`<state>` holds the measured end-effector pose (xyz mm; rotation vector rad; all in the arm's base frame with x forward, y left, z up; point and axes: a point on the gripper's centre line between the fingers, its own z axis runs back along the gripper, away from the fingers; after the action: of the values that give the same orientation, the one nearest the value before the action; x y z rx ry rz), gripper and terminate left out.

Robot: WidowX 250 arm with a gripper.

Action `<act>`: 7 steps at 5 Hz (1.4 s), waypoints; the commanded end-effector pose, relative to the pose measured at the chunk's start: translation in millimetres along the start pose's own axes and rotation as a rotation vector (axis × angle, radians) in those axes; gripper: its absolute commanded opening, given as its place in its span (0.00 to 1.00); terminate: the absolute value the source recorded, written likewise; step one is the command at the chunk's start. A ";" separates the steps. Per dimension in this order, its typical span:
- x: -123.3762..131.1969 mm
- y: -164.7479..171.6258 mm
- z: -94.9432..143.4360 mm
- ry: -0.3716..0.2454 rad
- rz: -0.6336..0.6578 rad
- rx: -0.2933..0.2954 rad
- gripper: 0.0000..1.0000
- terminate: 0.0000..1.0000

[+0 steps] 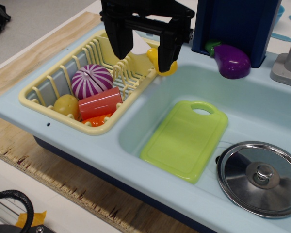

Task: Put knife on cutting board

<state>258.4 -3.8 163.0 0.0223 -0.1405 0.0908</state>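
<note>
The knife (153, 56) has a yellow handle and a whitish blade. It lies at the far right corner of the pale yellow dish rack (39, 101), on the rim by the sink basin. My black gripper (143, 59) hangs over it with its jaws spread wide, one finger (120, 41) left of the blade and the other finger (168, 48) covering part of the handle. The jaws are not closed on it. The lime-green cutting board (184, 141) lies flat in the sink basin, in front and to the right of the gripper, with its handle hole at the far end.
The rack holds a purple-striped onion toy (91, 80), a red cylinder (100, 103) and a round yellow toy (67, 105). A purple eggplant (231, 61) sits under the dark blue block (235, 24). A metal pot lid (259, 177) lies right of the board. The grey faucet base (287, 68) is at the right edge.
</note>
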 end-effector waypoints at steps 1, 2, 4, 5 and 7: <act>23.8 -2.5 10.3 -0.041 0.087 -0.004 1.00 0.00; 38.4 -5.4 7.2 -0.021 0.145 -0.014 1.00 0.00; 49.0 -6.2 -3.4 0.017 0.274 -0.023 1.00 0.00; 44.5 -4.3 -7.2 0.027 0.294 -0.017 1.00 0.00; 41.3 -2.8 -18.0 0.055 0.303 -0.018 1.00 0.00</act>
<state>300.3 -6.0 138.2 -0.0274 -0.0606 0.3817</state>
